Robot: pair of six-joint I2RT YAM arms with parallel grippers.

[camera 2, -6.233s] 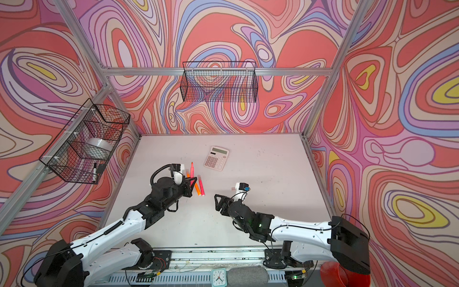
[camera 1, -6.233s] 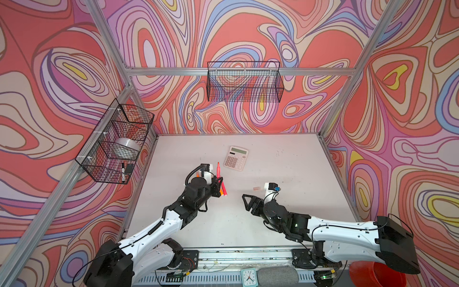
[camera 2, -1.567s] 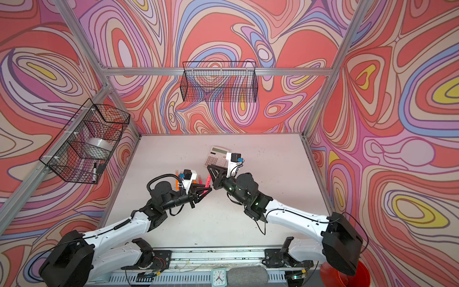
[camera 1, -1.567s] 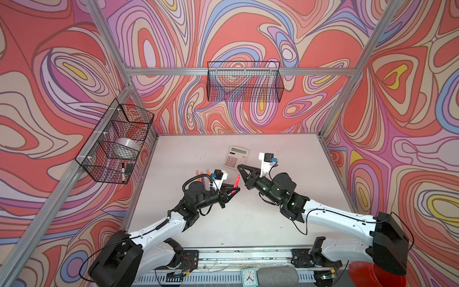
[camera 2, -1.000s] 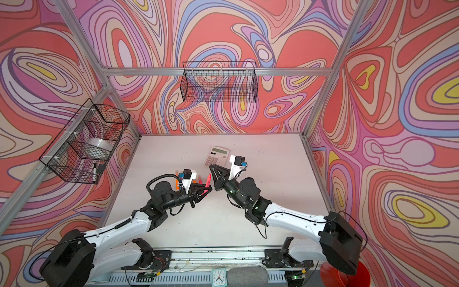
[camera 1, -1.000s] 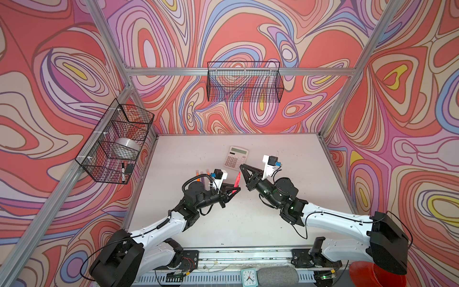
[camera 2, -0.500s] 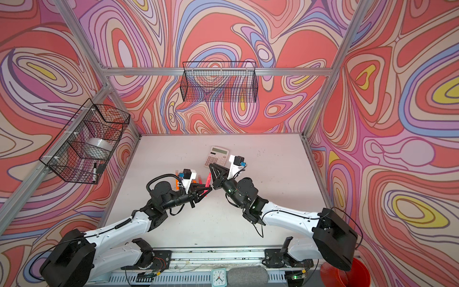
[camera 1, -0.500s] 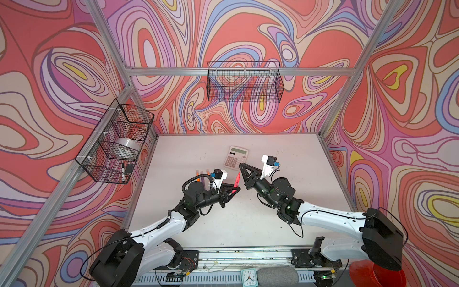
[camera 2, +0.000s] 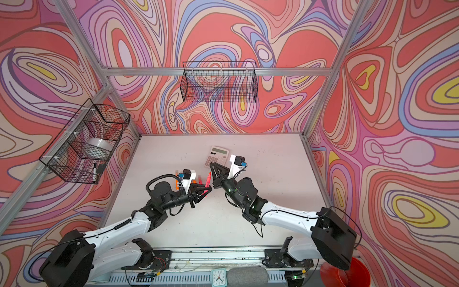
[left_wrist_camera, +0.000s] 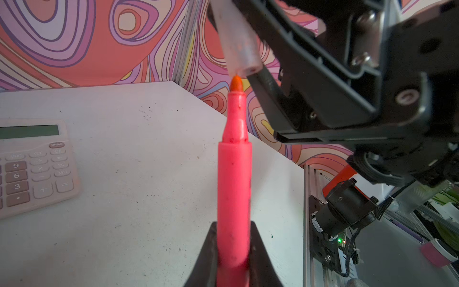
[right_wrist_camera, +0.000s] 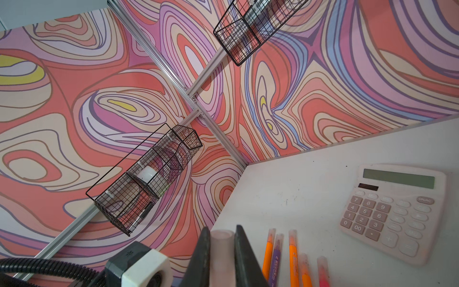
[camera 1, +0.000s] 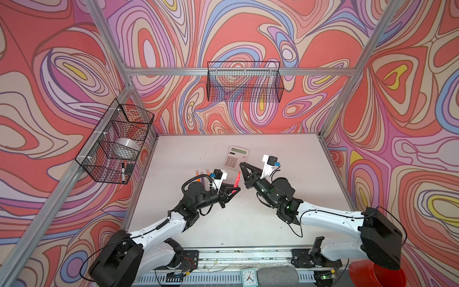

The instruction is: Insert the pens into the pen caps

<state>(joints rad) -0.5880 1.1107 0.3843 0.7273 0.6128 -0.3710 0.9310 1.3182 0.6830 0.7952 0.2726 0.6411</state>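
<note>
Seen from above, two robot arms meet over a white table (camera 1: 248,223) inside a booth with swirling coloured walls. At far left a wire basket (camera 1: 116,146) hangs on the wall. On the table to the left of the grippers, five other pens (right_wrist_camera: 293,251) lie side by side, three orange, one purple and one pink-red, each with a translucent cap on its tip. Next, the left gripper (camera 1: 236,190) has its jaws pressed tight on the lower barrel of a pink-red pen (left_wrist_camera: 234,179), which is held off the table, pointing up and toward the back wall. In the left wrist view the pen's orange tip sits right at the rim of the open mouth of a pale translucent pen cap (left_wrist_camera: 238,47), not yet inside it. That cap is pinched between the closed jaws of the right gripper (camera 1: 242,166), which reaches in from the right; the right wrist view shows its closed end poking out between the black fingers (right_wrist_camera: 202,248). A pink calculator (camera 1: 235,157) lies flat on the table just behind the two grippers.
</note>
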